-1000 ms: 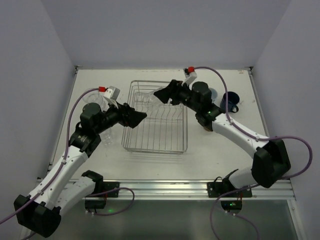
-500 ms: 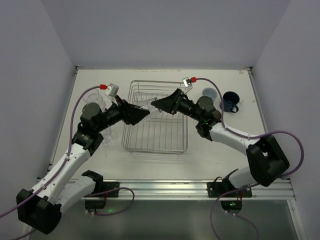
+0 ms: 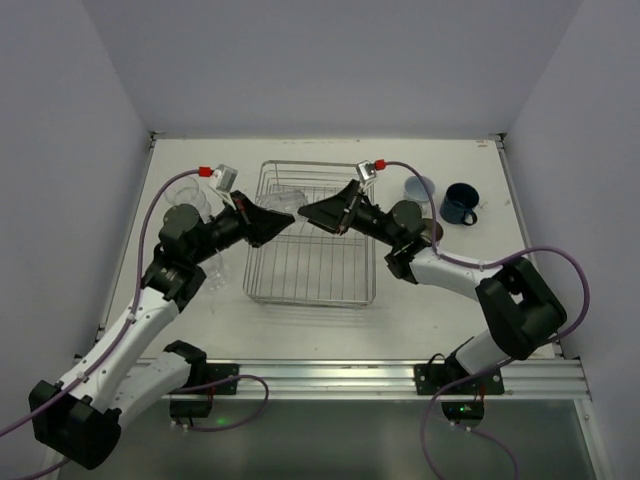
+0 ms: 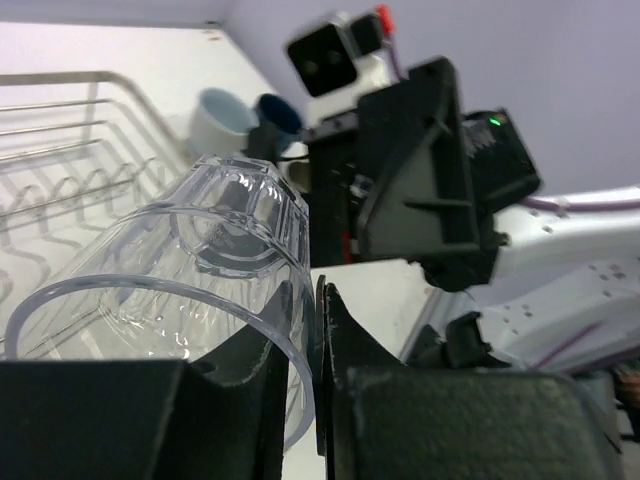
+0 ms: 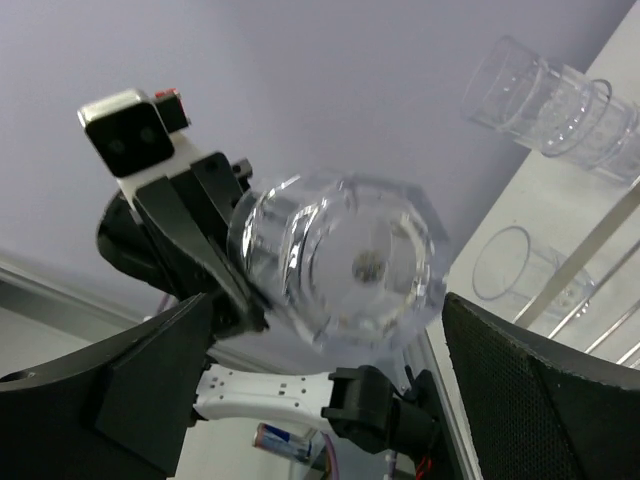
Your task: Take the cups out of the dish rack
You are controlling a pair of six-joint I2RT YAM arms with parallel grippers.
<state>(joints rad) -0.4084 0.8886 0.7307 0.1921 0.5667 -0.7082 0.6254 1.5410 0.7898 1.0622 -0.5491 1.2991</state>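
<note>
Sideways, clear tumbler (image 4: 190,270) pinched by left gripper (image 4: 306,325), base facing right gripper (image 5: 325,305)

I see right gripper (image 5: 335,345) spread wide, clear tumbler (image 5: 340,262) base-on between its fingers, left gripper (image 5: 228,285) holding the far end.

- The dish rack (image 3: 310,285) sits mid-worktop (image 3: 440,310), between the two arms.
- Over the rack's far half, a tumbler (image 4: 190,270) hangs on its side, with the left gripper (image 3: 285,221) to its left and the right gripper (image 3: 305,210) to its right.
- The tumbler's rim wall sits between the left jaws.
- Its base faces the right jaws, which stand on either side of it without touching.
- Right of the rack, toward the far edge, stands a cup (image 3: 419,187), with a mug (image 3: 461,203) just right of it.
- Nearer than those two, another cup (image 3: 433,232) sits partly behind the right arm.
- Left of the rack, other tumblers (image 3: 186,192) lie partly under the left arm.
</note>
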